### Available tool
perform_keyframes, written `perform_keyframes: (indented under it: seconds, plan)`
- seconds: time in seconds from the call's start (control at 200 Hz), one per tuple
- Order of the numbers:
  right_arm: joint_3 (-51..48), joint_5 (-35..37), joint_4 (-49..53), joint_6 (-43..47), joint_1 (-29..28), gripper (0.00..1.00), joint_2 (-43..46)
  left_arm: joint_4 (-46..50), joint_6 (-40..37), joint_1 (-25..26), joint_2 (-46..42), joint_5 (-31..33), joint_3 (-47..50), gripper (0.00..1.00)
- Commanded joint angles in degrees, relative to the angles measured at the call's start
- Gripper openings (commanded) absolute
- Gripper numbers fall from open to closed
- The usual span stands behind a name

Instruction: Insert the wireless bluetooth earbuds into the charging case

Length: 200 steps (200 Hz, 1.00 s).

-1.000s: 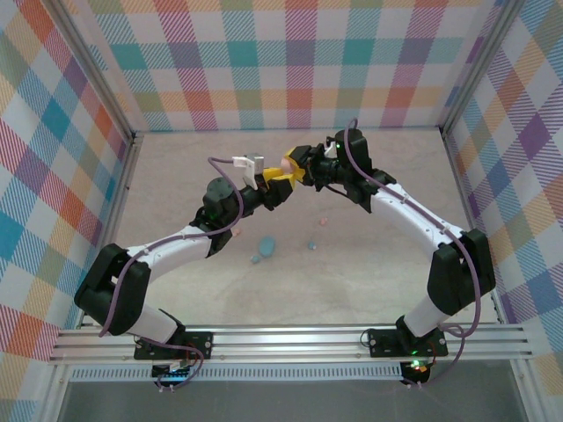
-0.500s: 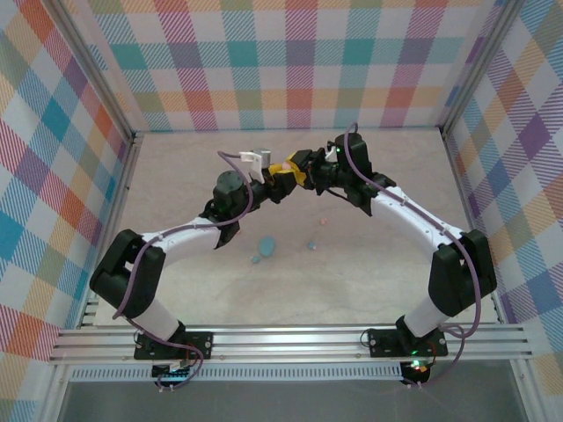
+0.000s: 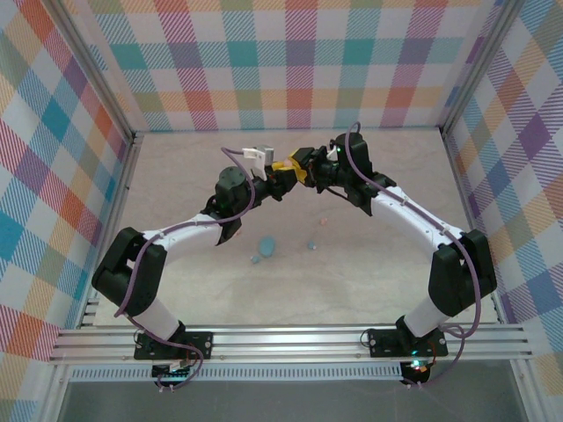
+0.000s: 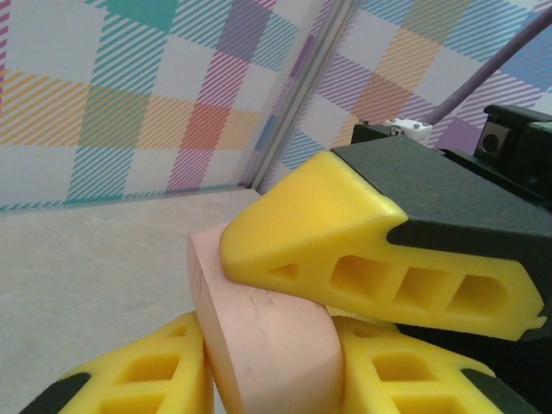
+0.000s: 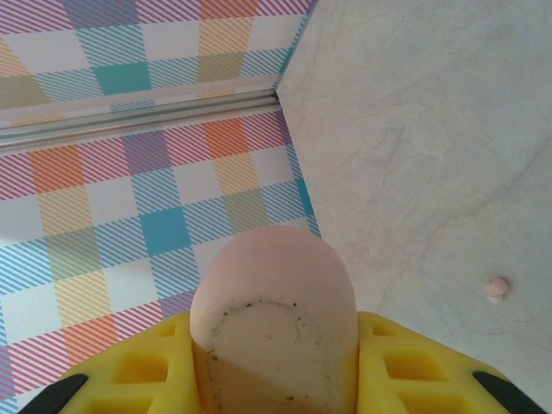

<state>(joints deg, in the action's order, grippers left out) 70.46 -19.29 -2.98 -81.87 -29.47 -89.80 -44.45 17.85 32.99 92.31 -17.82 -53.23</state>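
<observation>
Specks of dark colour trace a ring on the flat face of the pale pink oval plastic charging case (image 5: 272, 276) in my right wrist view. There the yellow right fingers (image 5: 274, 326) pinch it from both sides. Off to the right of those fingers, well apart from them, one tiny pale pink rounded earbud (image 5: 496, 286) lies on the pale mottled tabletop (image 5: 414, 129).

My left wrist view gives me the other side. The yellow left fingers (image 4: 263, 332) are clamped on the same case (image 4: 246, 293) low down, and one yellow finger of the right arm presses on its upper edge. I cannot tell from either wrist view whether the case holds anything.

From the top camera I see the left fingers (image 3: 278, 178) and the right fingers (image 3: 301, 167) meeting tip to tip above the tabletop. On the side of the fingers nearer the arm bases, well apart from them, lie the pink earbud (image 3: 323, 221), a tiny light blue rounded earbud (image 3: 310, 244) and a larger light blue oval case (image 3: 266, 247). Just beside that case is what looks like a second light blue earbud (image 3: 256, 258).
</observation>
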Motion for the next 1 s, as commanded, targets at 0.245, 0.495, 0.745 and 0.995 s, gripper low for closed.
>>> perform_keyframes:
  seconds: [0.245,0.495,0.745,0.995]
  plan:
    - [2.9,-7.7,4.2,4.2,-1.1,0.5,1.2,5.5,-8.3,0.2,-3.8,-7.0,-2.2,0.24]
    - [7.0,-7.8,18.2,12.8,4.8,0.63,5.2,23.6,-25.6,0.3,-9.5,-7.5,-4.1,0.23]
    - [12.5,-13.1,31.2,19.6,10.1,0.65,5.9,34.5,-44.3,1.4,-15.1,-2.0,-4.8,0.23]
    - [16.0,-23.1,34.6,18.4,9.1,0.61,0.8,36.7,-63.1,6.0,-17.1,6.0,-4.0,0.23]
